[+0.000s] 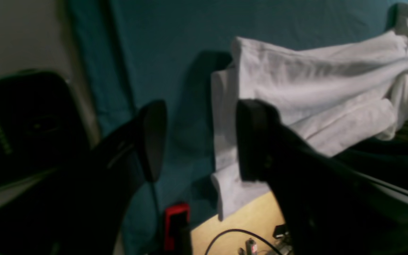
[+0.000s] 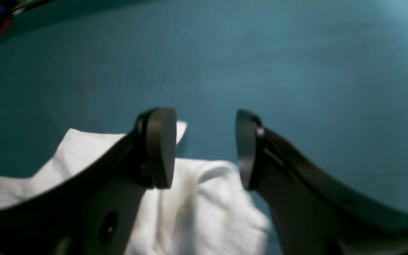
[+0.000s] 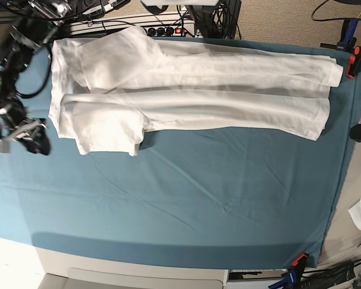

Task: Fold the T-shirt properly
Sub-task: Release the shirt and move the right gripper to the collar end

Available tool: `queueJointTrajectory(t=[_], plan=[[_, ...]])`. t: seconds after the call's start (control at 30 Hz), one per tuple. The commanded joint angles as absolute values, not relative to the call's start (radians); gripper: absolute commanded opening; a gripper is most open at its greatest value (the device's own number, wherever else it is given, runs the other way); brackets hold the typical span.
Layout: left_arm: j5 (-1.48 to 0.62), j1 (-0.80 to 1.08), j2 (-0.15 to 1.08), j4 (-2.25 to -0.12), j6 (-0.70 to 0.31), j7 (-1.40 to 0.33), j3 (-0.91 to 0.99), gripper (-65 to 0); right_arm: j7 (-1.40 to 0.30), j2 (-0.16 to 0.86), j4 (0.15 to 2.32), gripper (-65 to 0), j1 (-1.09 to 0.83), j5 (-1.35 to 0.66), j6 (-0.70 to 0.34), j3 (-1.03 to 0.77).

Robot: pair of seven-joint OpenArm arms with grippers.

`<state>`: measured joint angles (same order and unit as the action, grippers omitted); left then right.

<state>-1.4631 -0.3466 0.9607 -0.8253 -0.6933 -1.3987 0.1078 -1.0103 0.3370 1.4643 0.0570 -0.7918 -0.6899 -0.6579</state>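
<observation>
Plain white T-shirt [image 3: 192, 102] on a teal table cloth [image 3: 216, 198], black jaws.

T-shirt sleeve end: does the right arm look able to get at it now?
Probably yes. The right gripper is open, close beside the T-shirt at its sleeve end, and only bare teal cloth lies between them; nothing seems to block the way.

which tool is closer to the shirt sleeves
Right. The right tool is open beside the sleeves end of the shirt. The left tool, also open, is off the opposite hem end, a full shirt length from them.
</observation>
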Motion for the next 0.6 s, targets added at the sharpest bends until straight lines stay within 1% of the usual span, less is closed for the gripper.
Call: queueJointTrajectory(t=[0.0,0.13,0.23,0.4,0.57], plan=[[-1.484,-0.366,0.986,-0.837,-0.698,-1.396,0.117,-33.0,-0.991,0.346,1.425,-37.3,0.088,-0.804,-0.676,-0.655],[-1.484,-0.366,0.981,-0.837,-0.698,-1.396,0.117,-33.0,-1.032,0.326,1.221,-37.3,0.149,-0.906,-0.672,-0.654],[-1.484,-0.365,0.981,-0.837,-0.698,-1.396,0.117,-33.0,-1.071,0.326,1.177,-37.3,0.16,-0.953,-0.672,-0.654],[-1.484,-0.366,0.981,-0.837,-0.698,-1.396,0.117,-33.0,-1.083,0.327,1.23,-37.3,0.161,-0.952,-0.677,-0.654],[-1.484,-0.366,0.981,-0.837,-0.698,-1.396,0.117,-33.0,-1.084,0.327,1.387,-37.4,0.161,-0.873,-0.684,-0.653]])
